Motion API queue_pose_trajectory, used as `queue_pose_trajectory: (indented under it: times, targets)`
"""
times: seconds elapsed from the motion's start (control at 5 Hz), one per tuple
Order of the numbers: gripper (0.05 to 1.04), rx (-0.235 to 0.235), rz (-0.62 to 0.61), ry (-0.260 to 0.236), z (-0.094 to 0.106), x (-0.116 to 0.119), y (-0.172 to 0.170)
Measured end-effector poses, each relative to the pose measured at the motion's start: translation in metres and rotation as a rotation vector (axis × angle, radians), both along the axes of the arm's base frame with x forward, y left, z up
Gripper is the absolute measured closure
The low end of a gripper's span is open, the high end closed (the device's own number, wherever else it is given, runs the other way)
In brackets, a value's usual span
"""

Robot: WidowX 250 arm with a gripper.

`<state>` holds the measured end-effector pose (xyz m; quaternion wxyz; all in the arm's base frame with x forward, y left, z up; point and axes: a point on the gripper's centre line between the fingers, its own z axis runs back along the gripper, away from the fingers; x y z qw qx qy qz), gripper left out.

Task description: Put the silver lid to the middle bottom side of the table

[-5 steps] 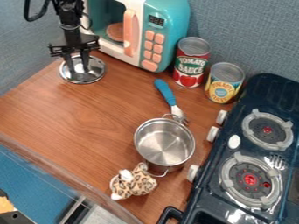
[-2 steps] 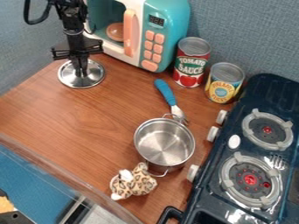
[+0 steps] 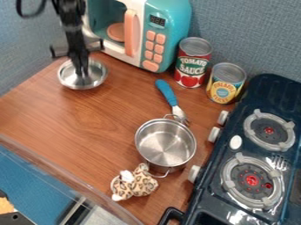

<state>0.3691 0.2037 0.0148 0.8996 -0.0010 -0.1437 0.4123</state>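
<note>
Silver lid (image 3: 68, 80) pinched at its centre, at the far left of the table (image 3: 76, 118).
At the near edge, a spotted plush toy (image 3: 136, 186) is seen, with the pot (image 3: 166, 147) just beyond it and a blue-handled utensil (image 3: 167, 92) farther on. The lid is set well to the far left of these, in front of the microwave (image 3: 170, 26). It lies directly under the end effector (image 3: 82, 77), which is closed on its middle; no long axis is offered by the round shape. Whether the rim is clear of the table cannot be told. A carry toward the near middle edge seems called for, with the toy and pot kept to the right.
</note>
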Motion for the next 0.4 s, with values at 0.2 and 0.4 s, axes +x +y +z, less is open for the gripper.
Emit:
queue_pose_trajectory:
  times: [0.2,0.4]
  targets:
    - [1.033,0.006,0.023,-0.017,0.032,-0.025,-0.013]
    - [1.033,0.008,0.042,-0.013,0.033,-0.056,-0.032]
